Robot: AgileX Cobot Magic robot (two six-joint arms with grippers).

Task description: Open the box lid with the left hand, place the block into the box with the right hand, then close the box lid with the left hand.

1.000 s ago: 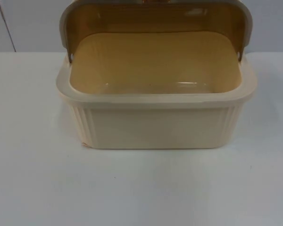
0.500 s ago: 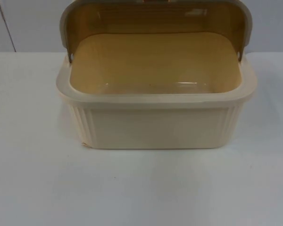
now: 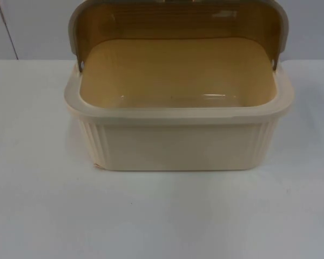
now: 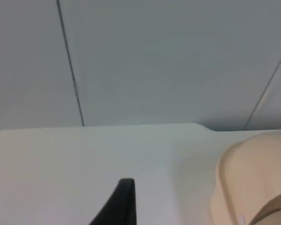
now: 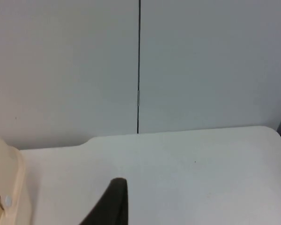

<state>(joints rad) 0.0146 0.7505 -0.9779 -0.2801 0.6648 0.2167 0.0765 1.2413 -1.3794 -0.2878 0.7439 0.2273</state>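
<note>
The left end effector [image 4: 124, 206] hangs beside the box [image 3: 178, 135], its opening impossible to tell; likewise the right end effector [image 5: 113, 204]. The box sits mid-tabletop [image 3: 162, 216], lid [image 3: 178, 19] raised.

I could read no text, label, brand, number or sign on anything before me. The cream ribbed plastic box [image 3: 178, 143] carried no writing on its walls or rim, and its raised amber translucent lid [image 3: 178, 21] was likewise unmarked. The white table top [image 3: 162, 216] and the grey partition wall [image 5: 201, 61] bore no marks I could read.
</note>
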